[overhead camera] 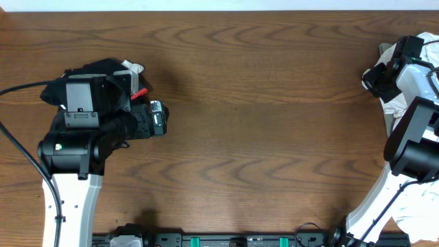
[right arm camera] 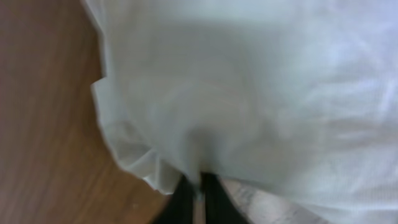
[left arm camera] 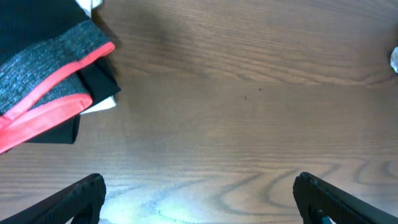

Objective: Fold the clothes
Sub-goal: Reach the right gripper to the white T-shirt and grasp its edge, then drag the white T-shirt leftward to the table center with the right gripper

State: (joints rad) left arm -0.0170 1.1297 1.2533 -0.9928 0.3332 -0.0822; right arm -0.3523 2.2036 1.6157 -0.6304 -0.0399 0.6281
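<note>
- Left arm [overhead camera: 68, 147]: boxy black joints, white lower link, small green light.
- Black cable [overhead camera: 20, 149] curves beside it.
- Right arm [overhead camera: 411, 147]: black joints, white links.
- Left gripper [left arm camera: 199, 180]: matte black fingers [left arm camera: 81, 199].

Overhead looks straight down; the right wrist camera sits close above the table [overhead camera: 260, 103], the left one higher.

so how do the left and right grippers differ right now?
The left gripper is open, fingers wide apart; the right gripper is shut. The left gripper holds nothing and faces bare table; the right gripper pinches the white T-shirt. The left gripper sits beside the black garments with a grey-and-red band; the right gripper is at the table's far right. Shared: both have dark fingers.
</note>
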